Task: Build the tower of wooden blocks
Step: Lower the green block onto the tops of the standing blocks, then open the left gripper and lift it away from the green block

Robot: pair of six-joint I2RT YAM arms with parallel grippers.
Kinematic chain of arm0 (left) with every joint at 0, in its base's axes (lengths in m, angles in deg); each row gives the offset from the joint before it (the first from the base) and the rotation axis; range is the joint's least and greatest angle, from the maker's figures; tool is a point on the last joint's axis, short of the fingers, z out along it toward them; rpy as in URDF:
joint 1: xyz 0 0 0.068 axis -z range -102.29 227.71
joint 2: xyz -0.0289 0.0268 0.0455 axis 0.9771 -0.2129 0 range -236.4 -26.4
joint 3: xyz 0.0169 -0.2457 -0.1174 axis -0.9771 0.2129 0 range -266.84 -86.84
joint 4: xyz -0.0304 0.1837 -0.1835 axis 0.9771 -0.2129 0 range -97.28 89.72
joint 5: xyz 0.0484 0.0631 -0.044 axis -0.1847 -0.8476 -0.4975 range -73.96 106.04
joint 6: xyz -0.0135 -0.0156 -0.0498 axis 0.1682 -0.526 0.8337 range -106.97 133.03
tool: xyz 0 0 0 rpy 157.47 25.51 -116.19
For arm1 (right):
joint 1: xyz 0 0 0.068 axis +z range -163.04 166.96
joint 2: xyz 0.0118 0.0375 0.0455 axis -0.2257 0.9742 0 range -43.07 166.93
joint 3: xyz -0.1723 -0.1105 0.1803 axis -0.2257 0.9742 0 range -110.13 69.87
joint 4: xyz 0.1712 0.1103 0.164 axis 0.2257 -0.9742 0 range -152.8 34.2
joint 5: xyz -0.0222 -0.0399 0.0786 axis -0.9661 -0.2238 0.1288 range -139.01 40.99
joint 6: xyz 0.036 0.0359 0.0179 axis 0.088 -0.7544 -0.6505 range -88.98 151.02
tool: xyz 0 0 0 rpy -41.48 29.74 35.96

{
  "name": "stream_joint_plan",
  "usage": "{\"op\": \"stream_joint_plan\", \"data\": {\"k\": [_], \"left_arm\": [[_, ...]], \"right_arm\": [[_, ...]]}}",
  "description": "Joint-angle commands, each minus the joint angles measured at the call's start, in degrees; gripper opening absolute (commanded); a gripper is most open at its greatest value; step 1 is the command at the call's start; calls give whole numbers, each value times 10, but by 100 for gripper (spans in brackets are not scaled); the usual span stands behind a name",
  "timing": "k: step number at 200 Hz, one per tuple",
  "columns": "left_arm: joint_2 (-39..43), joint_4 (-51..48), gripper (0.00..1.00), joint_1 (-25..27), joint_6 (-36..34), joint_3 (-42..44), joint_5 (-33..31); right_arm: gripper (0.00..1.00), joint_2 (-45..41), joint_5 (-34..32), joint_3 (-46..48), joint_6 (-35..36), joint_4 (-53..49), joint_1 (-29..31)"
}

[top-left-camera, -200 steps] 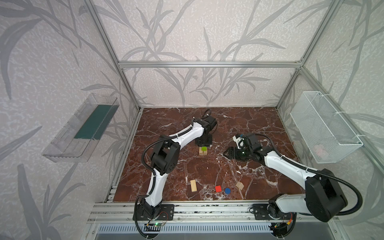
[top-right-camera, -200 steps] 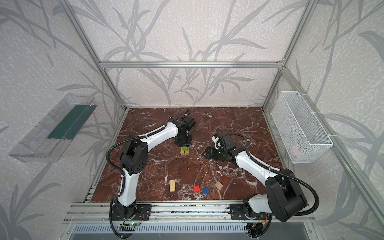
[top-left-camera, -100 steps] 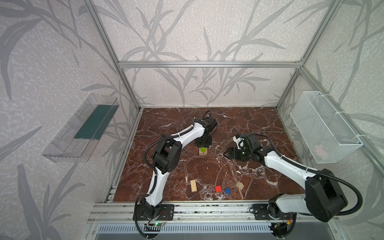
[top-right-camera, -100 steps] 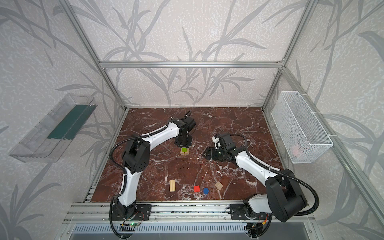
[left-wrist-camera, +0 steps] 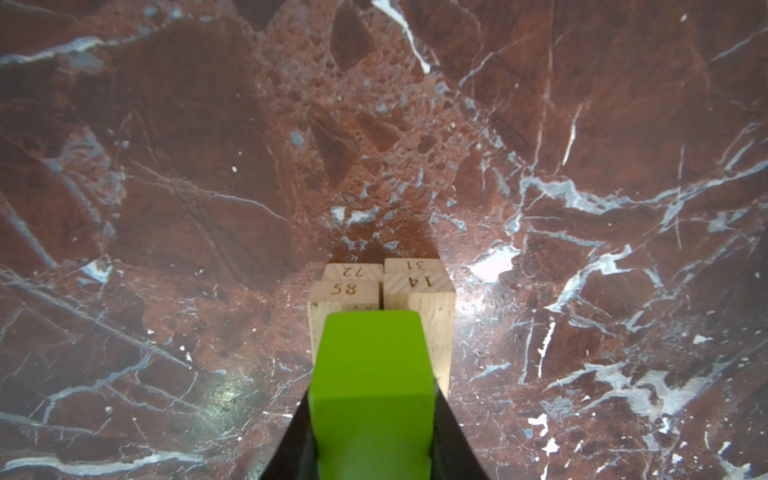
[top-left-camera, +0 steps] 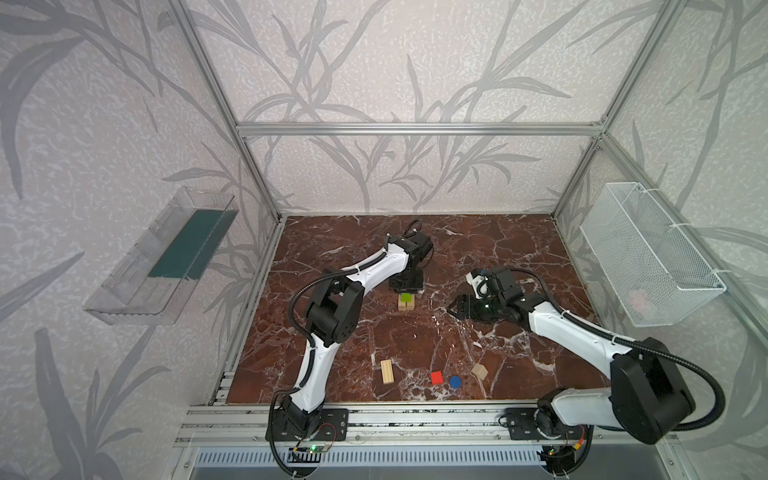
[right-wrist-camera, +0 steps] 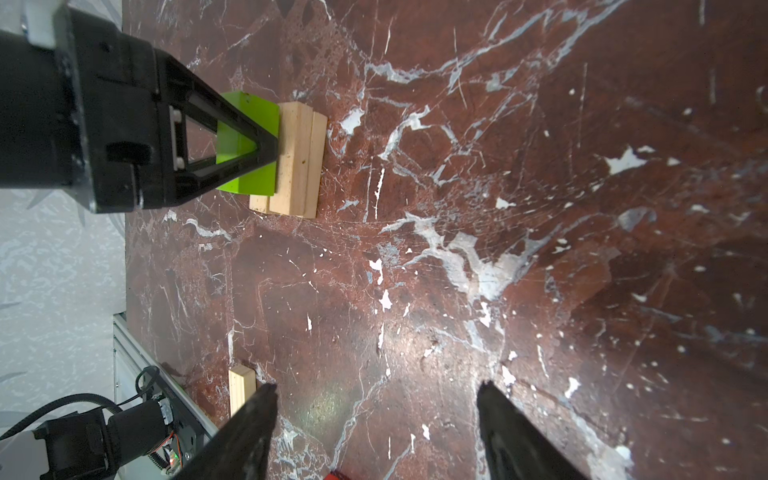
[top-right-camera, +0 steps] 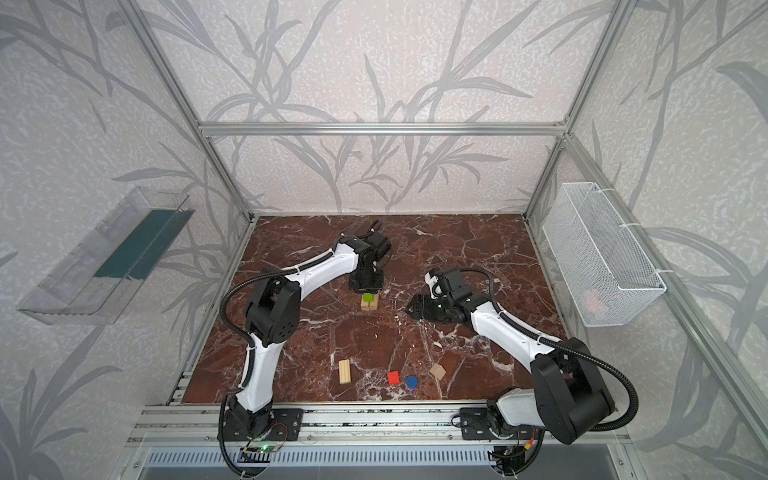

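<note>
A lime-green brick (top-left-camera: 405, 297) (top-right-camera: 368, 297) lies on top of a low stack of light-wood planks (top-left-camera: 406, 306) (left-wrist-camera: 432, 328) (right-wrist-camera: 297, 162) mid-table. My left gripper (top-left-camera: 406, 287) (left-wrist-camera: 372, 395) is shut on the green brick (left-wrist-camera: 370, 365) from above, its black fingers (right-wrist-camera: 253, 145) against both sides. My right gripper (top-left-camera: 455, 309) (top-right-camera: 411, 309) (right-wrist-camera: 376, 390) hangs open and empty to the right of the stack. Near the front edge lie a loose plank (top-left-camera: 387, 371) (right-wrist-camera: 241, 386), a red cube (top-left-camera: 436, 377), a blue disc (top-left-camera: 455, 381) and a natural-wood piece (top-left-camera: 479, 371).
A clear plastic tray (top-left-camera: 166, 257) hangs on the left wall and a white wire basket (top-left-camera: 648, 257) on the right wall. An aluminium rail (top-left-camera: 415, 419) runs along the front edge, carrying both arm bases.
</note>
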Motion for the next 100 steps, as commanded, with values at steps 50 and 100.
{"op": "stream_joint_plan", "data": {"k": [50,100], "left_arm": [[-17,-20,23,-3,0,-14,-3],[-9,-21,35,-4,4,-13,-4]], "right_arm": [[76,-9,-6,-17,8,-9,-1],[76,-14,-5,-19,8,-11,-2]]}}
